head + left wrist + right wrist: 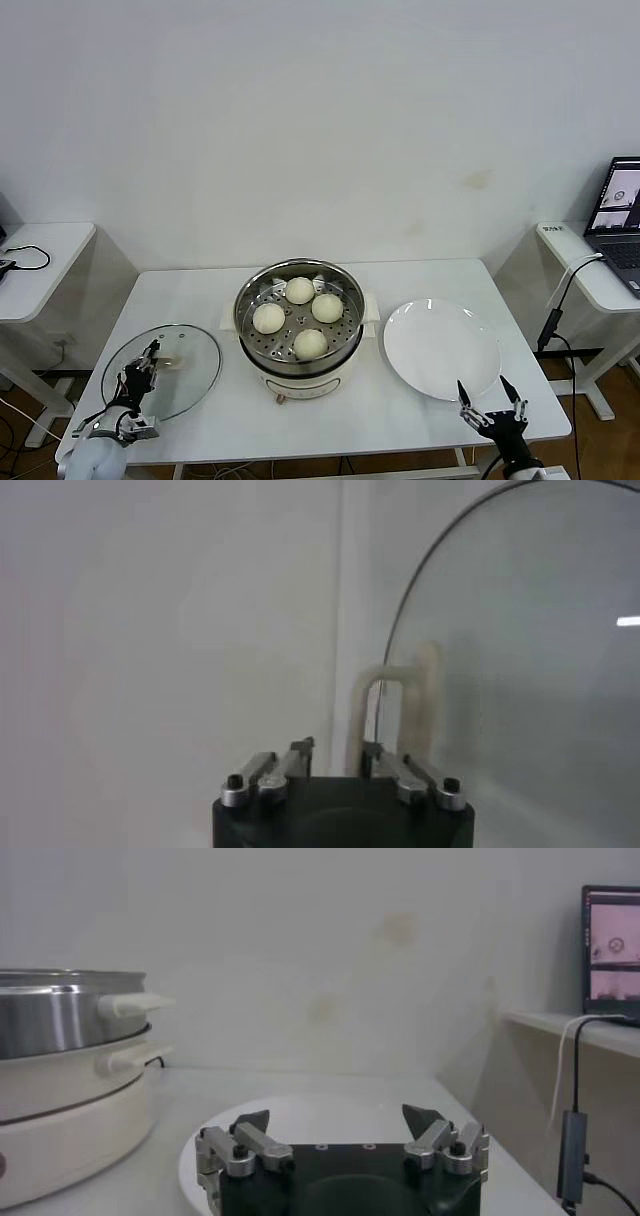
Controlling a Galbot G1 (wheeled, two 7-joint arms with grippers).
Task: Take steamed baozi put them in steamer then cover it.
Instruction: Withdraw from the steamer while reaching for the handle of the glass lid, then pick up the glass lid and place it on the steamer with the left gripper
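All four baozi (299, 316) sit in the steamer (300, 340), mid table (400, 410). Cover (160, 371) lies flat on the table's left side, well apart from the steamer. Left hand (143, 372) is over the cover, fingers pinched narrow on its cream handle (395, 715). Right hand (492, 396) waits with jaws wide at the table's front edge, just beside the white plate (441, 348).

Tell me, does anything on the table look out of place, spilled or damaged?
Nothing stands out. Four baozi sit in the steamer, nothing has spilled, and the plate looks whole. The lid lies flat beside the steamer, with the left tool shut at its handle.
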